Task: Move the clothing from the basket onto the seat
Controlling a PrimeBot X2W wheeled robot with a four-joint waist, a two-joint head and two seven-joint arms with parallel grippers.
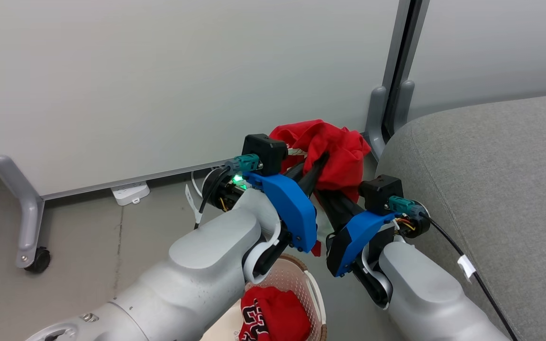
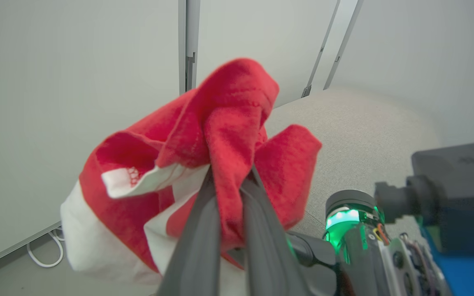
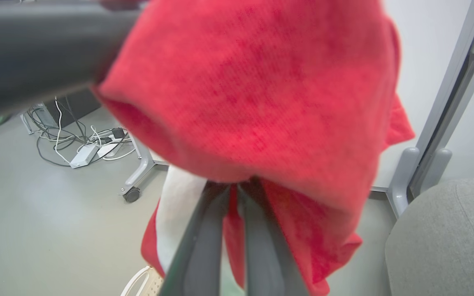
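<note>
A red garment with white trim (image 1: 330, 151) hangs in the air in front of the wall, held by both grippers. My left gripper (image 2: 228, 174) is shut on a fold of it, red cloth pinched between the dark fingers (image 2: 198, 238). My right gripper (image 3: 233, 189) is shut on its lower part, with cloth draped over the fingertips. Below, the cream basket (image 1: 308, 284) stands on the floor between my forearms and holds a red jersey with black-and-white numerals (image 1: 273, 319). The grey seat (image 1: 491, 189) fills the right side, just beside my right arm.
A white partition wall on grey wheeled feet (image 1: 29, 227) runs behind the garment, with a grey post (image 1: 396, 94) next to the seat. A white power strip (image 1: 131, 193) and loose cables (image 3: 80, 144) lie on the floor by the wall.
</note>
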